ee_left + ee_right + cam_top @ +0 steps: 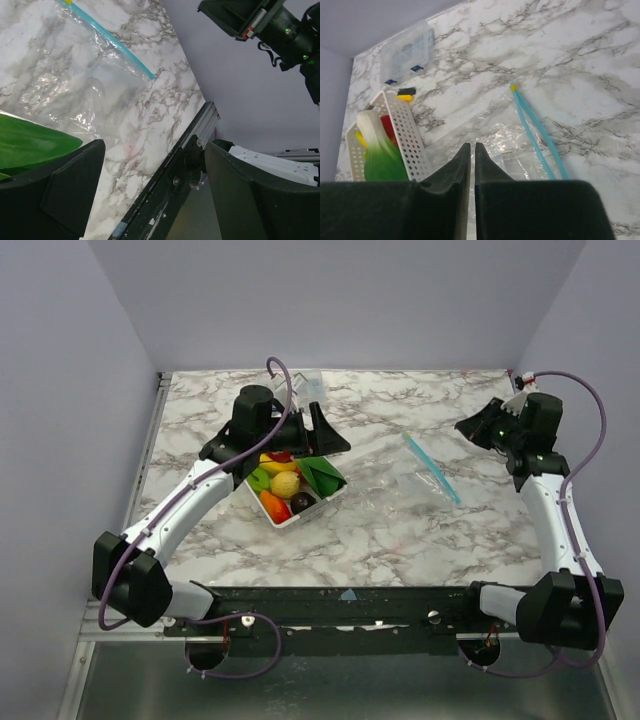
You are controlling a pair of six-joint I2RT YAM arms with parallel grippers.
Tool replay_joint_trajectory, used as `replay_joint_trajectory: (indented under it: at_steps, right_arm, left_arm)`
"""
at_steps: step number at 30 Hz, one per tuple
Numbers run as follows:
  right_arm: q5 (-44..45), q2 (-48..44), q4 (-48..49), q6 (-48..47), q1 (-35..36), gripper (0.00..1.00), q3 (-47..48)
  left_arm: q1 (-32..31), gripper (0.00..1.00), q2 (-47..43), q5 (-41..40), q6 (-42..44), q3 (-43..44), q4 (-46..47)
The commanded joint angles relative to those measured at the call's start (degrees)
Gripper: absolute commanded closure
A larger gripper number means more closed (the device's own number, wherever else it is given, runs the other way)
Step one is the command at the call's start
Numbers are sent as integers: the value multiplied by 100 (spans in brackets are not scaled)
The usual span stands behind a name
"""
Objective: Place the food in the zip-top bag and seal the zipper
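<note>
The food (285,483) lies in a white tray (284,523): a yellow lemon, a banana (272,462), and green, orange and dark purple pieces. My left gripper (318,435) hovers over the tray's far right corner. In its wrist view this gripper (155,150) stands open with nothing between the fingers, and a green piece (30,145) shows at the lower left. The zip-top bag (400,485) lies flat to the right of the tray, its blue zipper (432,468) on the right side. My right gripper (470,428) hangs shut and empty beyond the zipper (535,132), raised over the bag (520,150).
A rigid clear box (308,383) with blue labels stands at the back, behind the left gripper. The perforated tray wall (410,135) and a green-and-white piece (382,160) show in the right wrist view. Grey walls close in the marble table on three sides.
</note>
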Motion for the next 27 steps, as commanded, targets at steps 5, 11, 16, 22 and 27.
replay_joint_trajectory:
  at_steps: [5, 11, 16, 22, 27]
  right_arm:
    - [465, 1470, 736, 251, -13, 70, -358]
    - [-750, 2911, 750, -109, -62, 65, -8]
    - [-1150, 3162, 943, -426, -62, 62, -191]
    - [-1479, 3379, 1076, -448, -52, 68, -421]
    - [-1313, 3305, 1110, -491, -56, 61, -467]
  left_arm:
    - [-380, 15, -473, 184, -22, -142, -241]
    - [-432, 13, -888, 56, 442, -516, -745]
    - [-486, 12, -1269, -220, 634, -777, -943]
    - [-605, 12, -1333, -281, 627, -849, -975]
    - [-712, 12, -1269, -299, 627, -777, -1010]
